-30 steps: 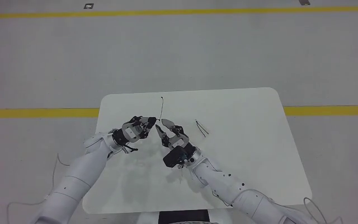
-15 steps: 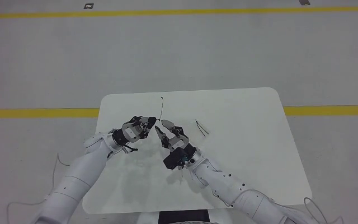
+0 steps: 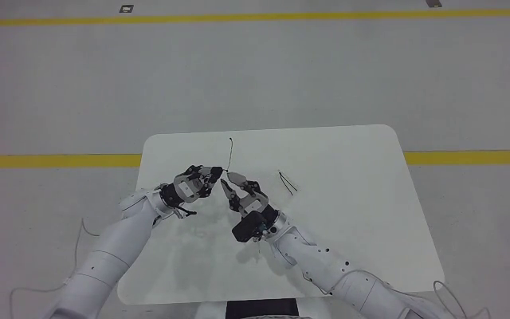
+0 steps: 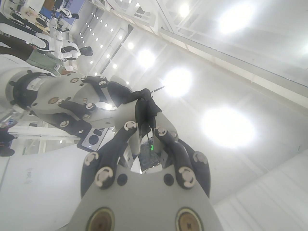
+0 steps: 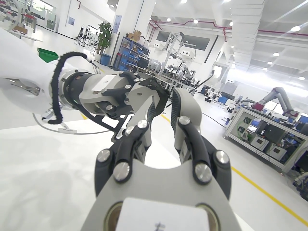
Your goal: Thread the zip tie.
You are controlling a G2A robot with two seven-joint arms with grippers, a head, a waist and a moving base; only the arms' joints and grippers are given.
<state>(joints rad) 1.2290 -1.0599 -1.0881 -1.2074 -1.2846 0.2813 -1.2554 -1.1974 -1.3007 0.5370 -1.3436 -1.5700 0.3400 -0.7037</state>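
Above the white rounded worktop (image 3: 358, 207), the left gripper (image 3: 215, 182) pinches a thin black plastic zip tie (image 3: 230, 155); the right gripper (image 3: 231, 186), jaws parted and empty, faces it close beside.

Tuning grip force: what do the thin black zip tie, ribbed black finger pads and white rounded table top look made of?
Thin black zip tie: probably nylon, matte; bends near the left gripper. Ribbed black finger pads: rubber-like, dull, grooved. White rounded table top: hard, smooth, slight sheen; laminate or paint, cannot tell.
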